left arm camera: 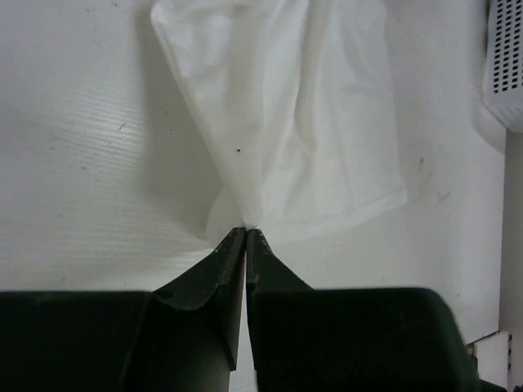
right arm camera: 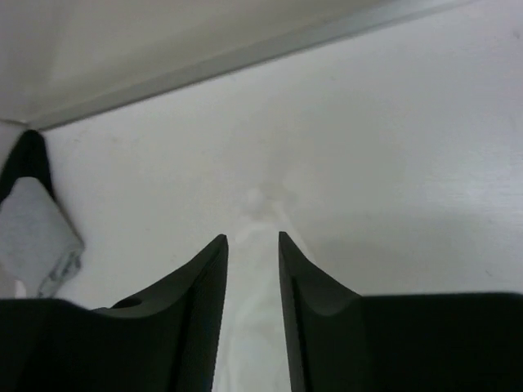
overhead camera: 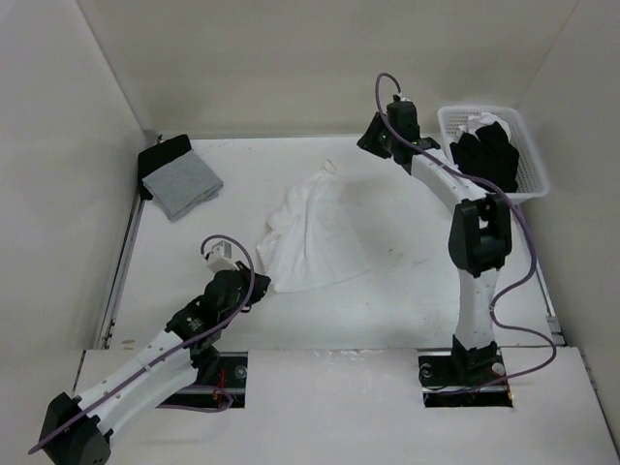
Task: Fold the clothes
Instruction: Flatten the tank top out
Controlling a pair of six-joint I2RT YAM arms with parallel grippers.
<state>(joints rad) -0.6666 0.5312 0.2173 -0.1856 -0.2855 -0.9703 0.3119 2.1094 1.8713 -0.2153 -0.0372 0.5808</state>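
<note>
At the near edge of the table [overhead camera: 387, 291], the left end effector [left arm camera: 247, 233] is clamped tight on the near-left corner of the white T-shirt [overhead camera: 315, 232]. The left wrist view shows a pinch of fabric caught between its fingertips. Small red marks beside both arm bases are too small to read.

The T-shirt lies crumpled in the middle of the table, spreading from the gripped corner toward a narrow point at its far end. Its neckline and sleeves are lost in the folds.

Above that far point hangs the right end effector [right arm camera: 252, 245], its jaws parted with a clear gap between them. White fabric shows through the gap in the right wrist view, but whether the fingers touch it cannot be told. Nothing appears to be gripped.

At the far left, a grey square cloth [overhead camera: 182, 184] rests on something black, mostly hidden beneath it. At the far right, a white basket [overhead camera: 475, 108] holds black garments [overhead camera: 489, 155]. The right arm cuts off the basket's left side.
</note>
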